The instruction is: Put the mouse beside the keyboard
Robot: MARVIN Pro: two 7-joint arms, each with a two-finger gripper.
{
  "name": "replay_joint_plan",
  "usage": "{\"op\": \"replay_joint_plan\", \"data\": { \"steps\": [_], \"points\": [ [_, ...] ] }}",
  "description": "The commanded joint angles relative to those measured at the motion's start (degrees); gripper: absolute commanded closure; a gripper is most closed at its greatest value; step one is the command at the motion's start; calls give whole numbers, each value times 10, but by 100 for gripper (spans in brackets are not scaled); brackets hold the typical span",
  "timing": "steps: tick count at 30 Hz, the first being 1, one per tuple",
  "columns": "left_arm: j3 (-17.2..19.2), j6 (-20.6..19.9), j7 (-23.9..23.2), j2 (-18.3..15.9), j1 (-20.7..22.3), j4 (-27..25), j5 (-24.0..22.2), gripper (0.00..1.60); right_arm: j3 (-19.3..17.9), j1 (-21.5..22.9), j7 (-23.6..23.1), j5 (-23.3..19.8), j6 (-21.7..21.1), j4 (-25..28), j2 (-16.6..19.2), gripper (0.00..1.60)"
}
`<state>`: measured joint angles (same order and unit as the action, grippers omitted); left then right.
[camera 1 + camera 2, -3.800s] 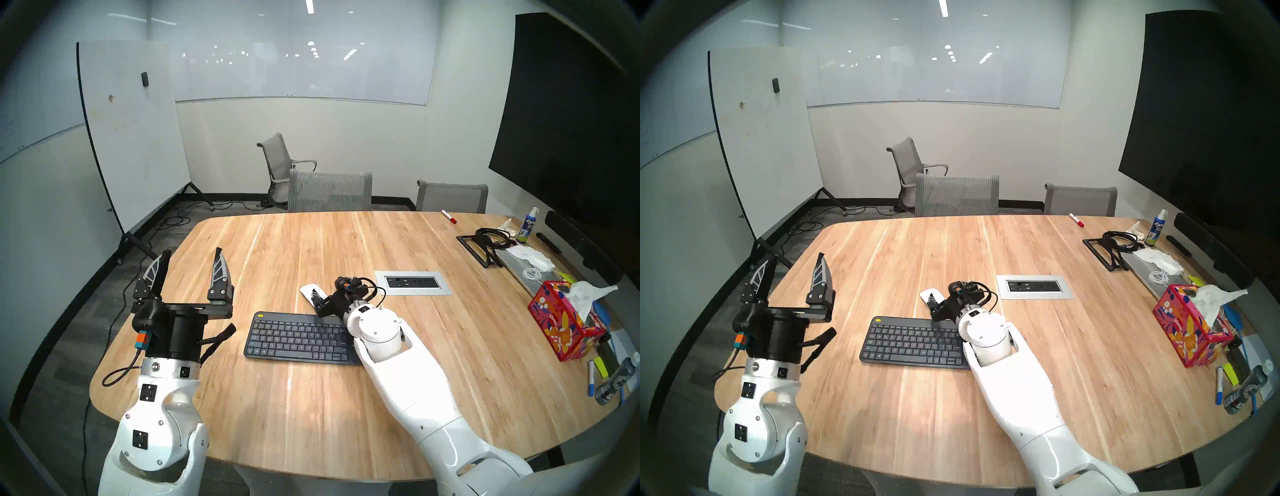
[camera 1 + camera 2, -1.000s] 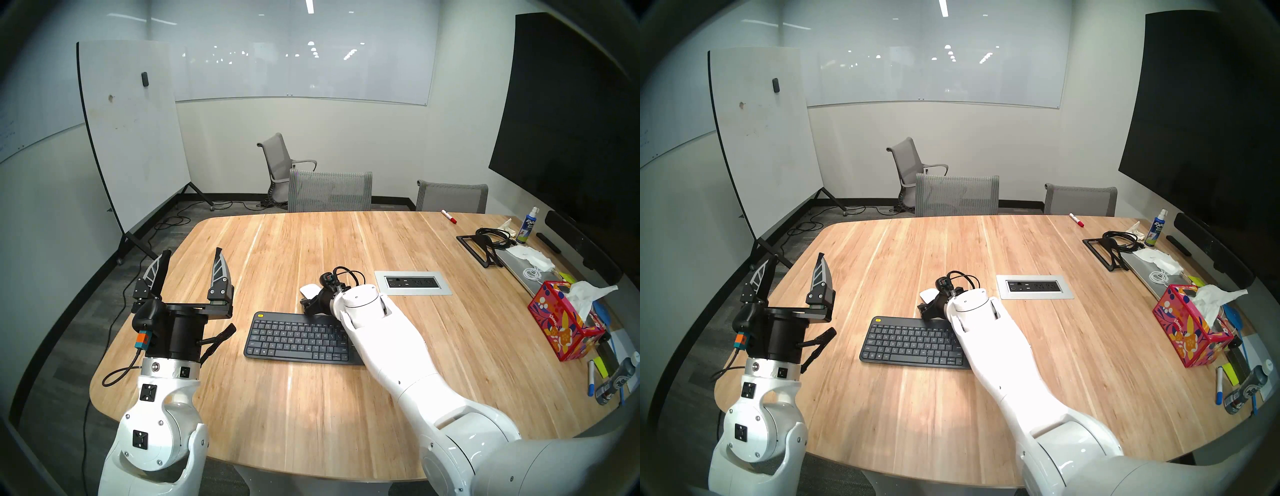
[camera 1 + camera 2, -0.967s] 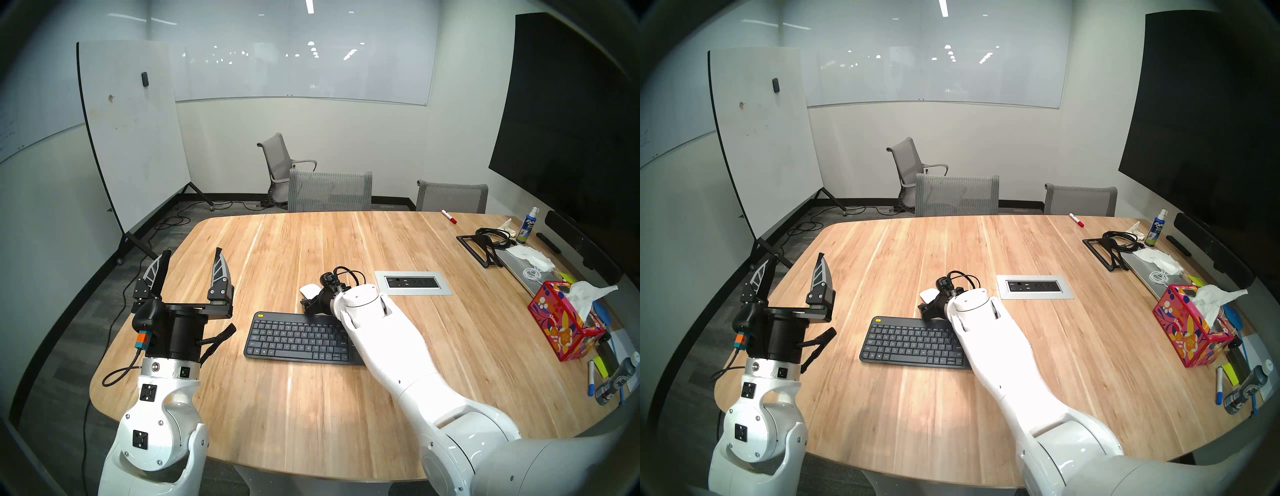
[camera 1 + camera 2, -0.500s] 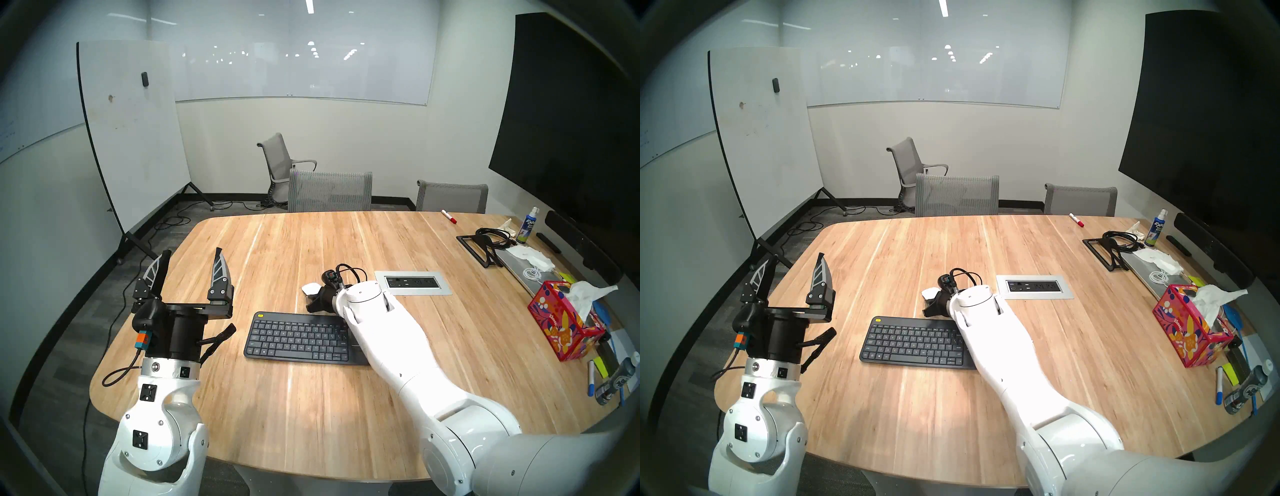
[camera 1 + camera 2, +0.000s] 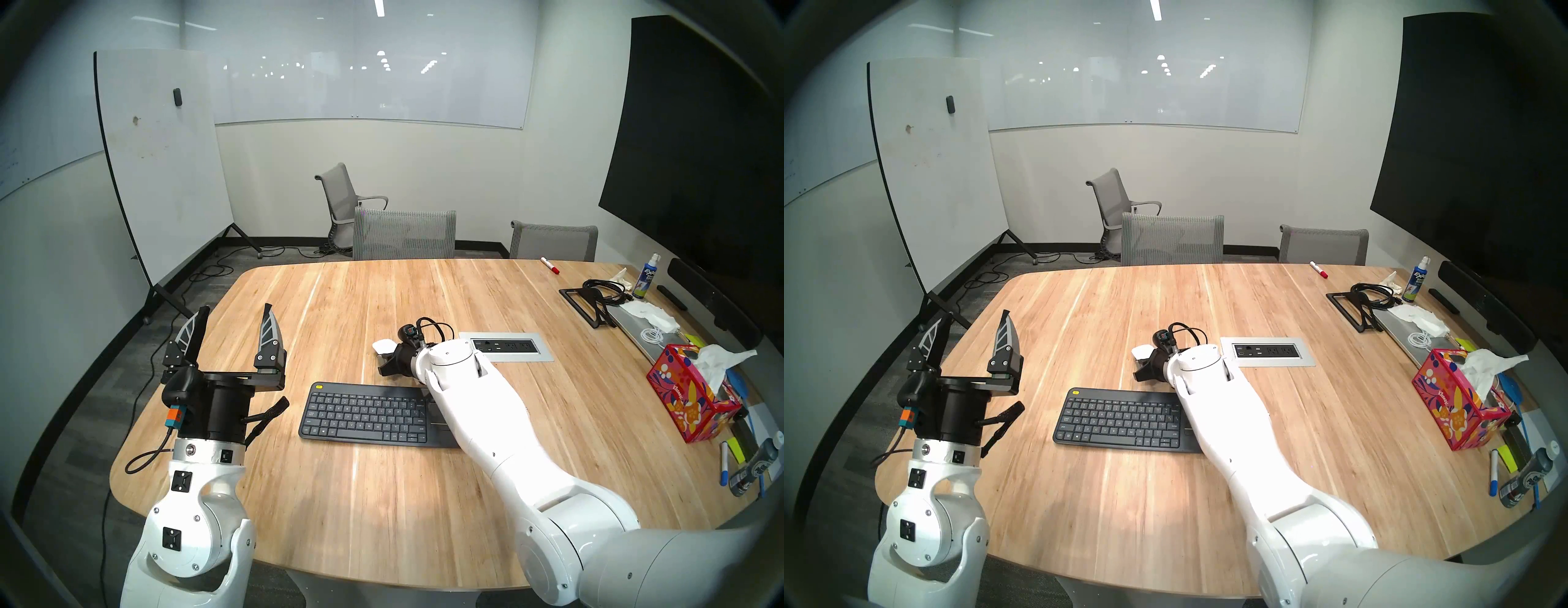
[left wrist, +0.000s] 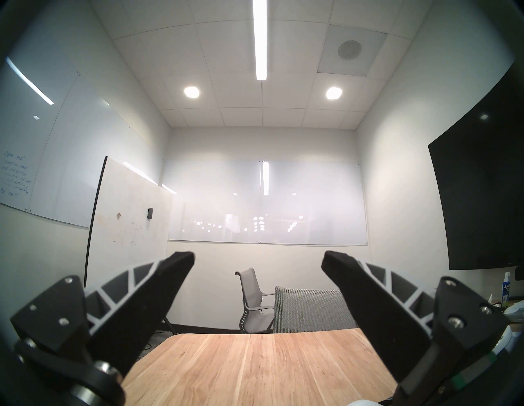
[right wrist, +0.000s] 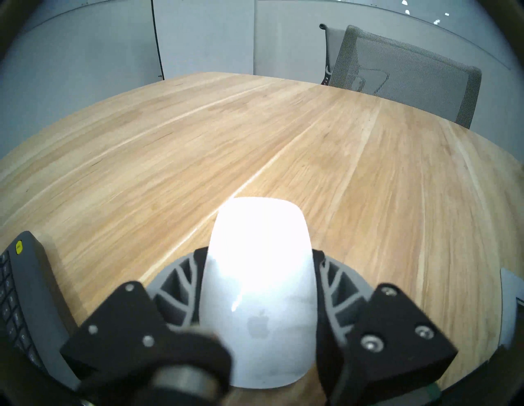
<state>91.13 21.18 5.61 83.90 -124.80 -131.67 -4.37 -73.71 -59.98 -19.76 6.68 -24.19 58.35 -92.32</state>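
The white glossy mouse [image 7: 259,286] is clamped between my right gripper's fingers [image 7: 181,280], still on the wooden table. In the head views the mouse [image 5: 384,347] [image 5: 1141,352] sticks out ahead of my right gripper [image 5: 388,358] [image 5: 1144,365], behind the dark keyboard [image 5: 365,412] [image 5: 1121,418]. The keyboard's yellow-button corner [image 7: 19,247] shows at the right wrist view's left edge. My left gripper [image 5: 235,316] [image 5: 970,322] [image 6: 259,259] is open and empty, raised above the table's left edge.
A silver power outlet panel [image 5: 505,346] is set into the table [image 5: 382,297] right of my right wrist. A tissue box [image 5: 691,399], markers, cables, a laptop [image 5: 640,331] and a spray bottle [image 5: 645,278] crowd the right edge. Grey chairs [image 5: 405,233] stand behind.
My right gripper has come down and moved slightly right and away from the keyboard's back edge, shifting the mouse with it. The left arm has not moved.
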Motion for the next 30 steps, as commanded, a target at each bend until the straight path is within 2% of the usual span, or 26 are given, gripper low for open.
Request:
{"op": "replay_joint_plan", "data": {
  "steps": [1, 17, 30],
  "points": [
    [0, 1, -1, -1, 1, -10, 0, 0, -13, -14, 7, -4, 8, 67, 10, 160],
    [0, 2, -1, 0, 1, -9, 0, 0, -68, -105, 25, -18, 16, 184, 46, 160],
    [0, 2, -1, 0, 2, -8, 0, 0, -142, -196, 20, -48, 39, 268, 83, 160]
  ]
}}
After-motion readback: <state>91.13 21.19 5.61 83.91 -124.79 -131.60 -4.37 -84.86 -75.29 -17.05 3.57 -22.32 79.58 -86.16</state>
